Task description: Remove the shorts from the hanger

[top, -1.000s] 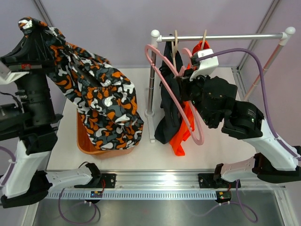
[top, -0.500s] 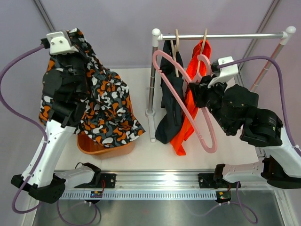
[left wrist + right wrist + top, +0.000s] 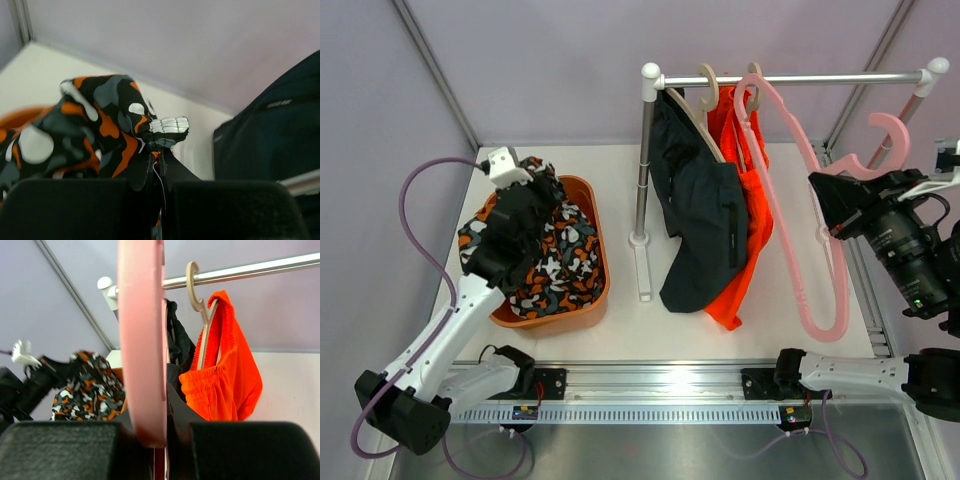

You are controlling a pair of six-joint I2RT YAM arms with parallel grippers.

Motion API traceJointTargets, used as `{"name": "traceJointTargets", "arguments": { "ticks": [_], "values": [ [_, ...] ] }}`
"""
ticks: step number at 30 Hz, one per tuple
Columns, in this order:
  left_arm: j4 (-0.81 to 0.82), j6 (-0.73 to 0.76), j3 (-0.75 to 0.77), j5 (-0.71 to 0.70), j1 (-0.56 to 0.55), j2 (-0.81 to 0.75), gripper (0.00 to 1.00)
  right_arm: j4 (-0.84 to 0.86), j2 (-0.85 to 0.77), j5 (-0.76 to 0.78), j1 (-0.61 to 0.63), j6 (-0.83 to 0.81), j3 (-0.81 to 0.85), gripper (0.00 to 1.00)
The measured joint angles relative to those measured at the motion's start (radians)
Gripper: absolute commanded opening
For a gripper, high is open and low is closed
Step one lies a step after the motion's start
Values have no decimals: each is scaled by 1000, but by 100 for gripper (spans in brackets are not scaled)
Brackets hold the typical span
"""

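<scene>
The camouflage shorts [image 3: 555,265] lie bunched in the orange basket [image 3: 602,250]. My left gripper [image 3: 542,195] is shut on a fold of their fabric, seen in the left wrist view [image 3: 160,155] with the camouflage shorts [image 3: 90,125] just ahead. The navy shorts [image 3: 705,215] and the orange shorts [image 3: 748,200] hang on wooden hangers from the rail [image 3: 820,77]. My right gripper [image 3: 832,210] is shut on a bare pink hanger [image 3: 800,200], held to the right of the garments. The right wrist view shows the gripper [image 3: 165,430] shut on the pink hanger [image 3: 142,340], with the orange shorts [image 3: 225,385] behind.
The rack's silver post [image 3: 642,160] stands on its base between the basket and the hanging shorts. A slanted pink rack leg [image 3: 895,130] rises at the far right. Purple walls close the back and left.
My left arm has come down and lowered the camouflage shorts into the basket. My right arm has drawn the pink hanger to the right, away from the navy and orange shorts.
</scene>
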Motion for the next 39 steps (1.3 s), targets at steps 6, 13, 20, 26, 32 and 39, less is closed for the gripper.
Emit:
{"name": "traceJointTargets", "arguments": {
  "ticks": [6,13,20,26,32,39],
  "values": [
    [-89,-227,-211,33,0,-106,0,-31,-45,24,-3,13,-7,0],
    [-173,-387,-349,93,-1,-126,0,-72,-69,62,-3,27,-9,0],
    [-175,-523,-476,183,-1,-129,0,-131,-80,78,-3,55,-2,0],
    [-113,-575,-557,248,-1,-67,9,-170,-108,56,-3,69,10,0],
    [-77,-600,-600,272,-1,-55,40,-187,-157,52,-3,75,71,0],
    [-64,-575,-600,285,-1,-77,82,-187,-180,90,-3,70,76,0]
  ]
}}
